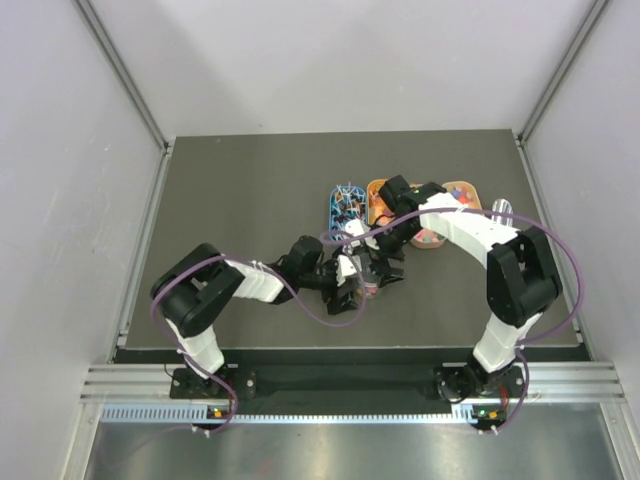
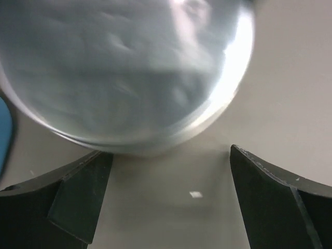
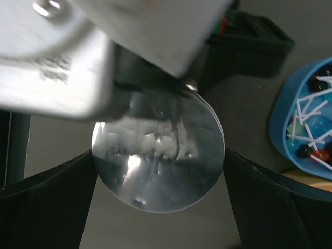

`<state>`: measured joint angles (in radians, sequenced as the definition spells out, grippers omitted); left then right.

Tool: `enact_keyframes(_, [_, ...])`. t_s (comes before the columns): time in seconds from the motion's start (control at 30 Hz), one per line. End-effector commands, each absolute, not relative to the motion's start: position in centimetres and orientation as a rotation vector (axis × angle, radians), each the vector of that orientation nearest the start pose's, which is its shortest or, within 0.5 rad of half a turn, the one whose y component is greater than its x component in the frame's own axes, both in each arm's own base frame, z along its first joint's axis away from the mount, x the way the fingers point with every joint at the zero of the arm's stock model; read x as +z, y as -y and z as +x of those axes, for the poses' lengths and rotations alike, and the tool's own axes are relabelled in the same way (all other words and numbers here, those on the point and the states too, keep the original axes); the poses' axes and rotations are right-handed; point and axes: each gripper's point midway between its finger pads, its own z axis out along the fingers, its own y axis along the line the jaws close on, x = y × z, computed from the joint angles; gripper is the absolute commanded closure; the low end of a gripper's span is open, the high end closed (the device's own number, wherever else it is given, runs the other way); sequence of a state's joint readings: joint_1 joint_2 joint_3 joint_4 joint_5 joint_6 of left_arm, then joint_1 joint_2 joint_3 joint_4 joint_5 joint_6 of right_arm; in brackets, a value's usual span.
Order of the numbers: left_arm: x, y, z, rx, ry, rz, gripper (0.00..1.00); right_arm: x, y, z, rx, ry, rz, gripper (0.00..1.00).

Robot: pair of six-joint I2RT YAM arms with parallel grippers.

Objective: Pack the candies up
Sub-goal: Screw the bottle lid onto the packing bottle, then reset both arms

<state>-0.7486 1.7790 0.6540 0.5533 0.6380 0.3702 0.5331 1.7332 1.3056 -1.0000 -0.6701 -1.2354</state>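
Candies [image 1: 346, 206] in one blue tray [image 3: 280, 120], three orange trays [image 1: 374, 190], one clear jar [image 3: 171, 179], left claw [image 2: 168, 168], right claw [image 3: 160, 155], both spread open.

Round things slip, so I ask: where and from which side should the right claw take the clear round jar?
Grip the clear round jar across its widest part, on opposite sides of its curved wall, coming down from above. The right wrist view shows a full circle, so it likely stands upright, and the open right claw straddles it.
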Motion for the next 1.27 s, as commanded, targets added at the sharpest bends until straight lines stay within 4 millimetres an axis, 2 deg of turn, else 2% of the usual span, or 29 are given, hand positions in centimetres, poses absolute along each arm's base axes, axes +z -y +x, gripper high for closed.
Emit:
enact_keyframes(0.0, [3.6, 33.0, 22.0, -0.876, -1.668, 1.514, 0.01, 11.8, -22.8, 27.2, 0.747, -1.652, -2.057, 0.00])
enact_keyframes(0.03, [3.5, 32.4, 21.8, -0.861, -1.712, 1.520, 0.01, 12.3, -22.6, 27.5, 0.741, -1.645, -2.054, 0.00])
enact_keyframes(0.13, [6.2, 31.8, 23.3, -0.785, -1.702, 1.486, 0.01, 13.8, -21.0, 28.4, 0.697, -1.671, -2.021, 0.00])
enact_keyframes(0.17, [7.3, 31.4, 23.5, -0.763, -1.724, 1.462, 0.01, 14.0, -19.9, 28.7, 0.691, -1.701, -1.997, 0.00])
enact_keyframes(0.23, [9.1, 30.9, 25.2, -0.717, -1.749, 1.392, 0.01, 14.4, -18.8, 28.9, 0.668, -1.718, -1.979, 0.00])
enact_keyframes(0.3, [10.8, 30.1, 26.4, -0.679, -1.815, 1.311, 0.02, 14.0, -17.1, 28.5, 0.677, -1.779, -1.954, 0.00])
enact_keyframes(0.37, [12.0, 28.3, 28.0, -0.630, -1.890, 1.191, 0.01, 14.0, -15.1, 28.8, 0.649, -1.839, -1.897, 0.00])
enact_keyframes(0.4, [12.9, 27.1, 29.4, -0.594, -1.914, 1.118, 0.01, 13.3, -14.2, 28.5, 0.655, -1.885, -1.863, 0.00])
enact_keyframes(0.43, [13.4, 26.3, 30.2, -0.568, -1.928, 1.065, 0.01, 13.6, -13.4, 28.5, 0.645, -1.929, -1.795, 0.01])
enact_keyframes(0.47, [14.2, 25.0, 31.4, -0.509, -1.948, 0.978, 0.01, 13.6, -11.9, 30.0, 0.599, -1.967, -1.690, 0.00])
enact_keyframes(0.5, [14.8, 23.3, 32.8, -0.457, -1.959, 0.896, 0.01, 13.2, -10.7, 30.7, 0.557, -2.030, -1.603, 0.00])
enact_keyframes(0.53, [15.2, 22.1, 33.8, -0.397, -1.968, 0.833, 0.01, 14.5, -10.0, 31.5, 0.524, -2.137, -1.376, 0.00])
enact_keyframes(0.57, [15.9, 21.0, 34.6, -0.351, -1.972, 0.762, 0.01, 15.2, -8.2, 34.4, 0.427, -2.128, -1.187, 0.00])
enact_keyframes(0.6, [16.5, 18.7, 36.3, -0.235, -1.975, 0.655, 0.01, 16.2, -7.1, 35.5, 0.372, -2.143, -1.039, 0.00])
enact_keyframes(0.63, [17.1, 17.2, 37.3, -0.167, -1.968, 0.575, 0.02, 18.4, -5.6, 36.1, 0.355, -2.166, -0.760, 0.00])
enact_keyframes(0.67, [17.9, 16.0, 37.9, -0.135, -1.957, 0.471, 0.01, 19.6, -3.5, 37.8, 0.289, -2.099, -0.616, 0.00])
enact_keyframes(0.7, [18.8, 13.5, 39.2, -0.047, -1.922, 0.346, 0.01, 20.4, -1.7, 38.5, 0.196, -2.082, -0.480, 0.00])
enact_keyframes(0.73, [19.2, 12.4, 39.6, -0.022, -1.909, 0.285, 0.01, 24.3, -0.8, 39.4, 0.142, -1.943, -0.315, 0.00])
enact_keyframes(0.77, [20.0, 11.3, 39.8, -0.004, -1.888, 0.214, 0.01, 23.6, 0.2, 39.0, 0.097, -1.940, -0.208, 0.00])
enact_keyframes(0.8, [20.3, 9.6, 40.2, 0.027, -1.878, 0.146, 0.01, 24.5, 2.4, 39.0, -0.015, -1.910, -0.081, 0.00])
enact_keyframes(0.83, [20.8, 8.2, 40.5, 0.067, -1.857, 0.096, 0.01, 26.2, 3.1, 38.6, -0.022, -1.847, 0.032, 0.00])
enact_keyframes(0.9, [21.3, 6.0, 40.6, 0.080, -1.845, -0.018, 0.01, 26.1, 5.2, 37.9, -0.086, -1.835, 0.226, 0.00])
enact_keyframes(0.93, [21.6, 5.3, 40.6, 0.085, -1.837, -0.042, 0.02, 26.3, 5.5, 37.3, -0.099, -1.829, 0.254, 0.00])
enact_keyframes(1.0, [21.7, 4.4, 40.5, 0.087, -1.835, -0.075, 0.01, 25.9, 6.0, 36.5, -0.122, -1.827, 0.283, 0.00])
enact_keyframes(1.1, [22.1, 4.3, 40.1, 0.061, -1.824, -0.072, 0.01, 25.6, 5.9, 35.7, -0.119, -1.849, 0.287, 0.00])
enact_keyframes(1.13, [22.2, 4.4, 40.1, 0.052, -1.819, -0.068, 0.01, 24.6, 5.8, 35.5, -0.115, -1.891, 0.299, 0.00])
enact_keyframes(1.23, [22.4, 4.5, 39.8, 0.035, -1.818, -0.055, 0.01, 24.3, 5.8, 35.2, -0.117, -1.917, 0.310, 0.00])
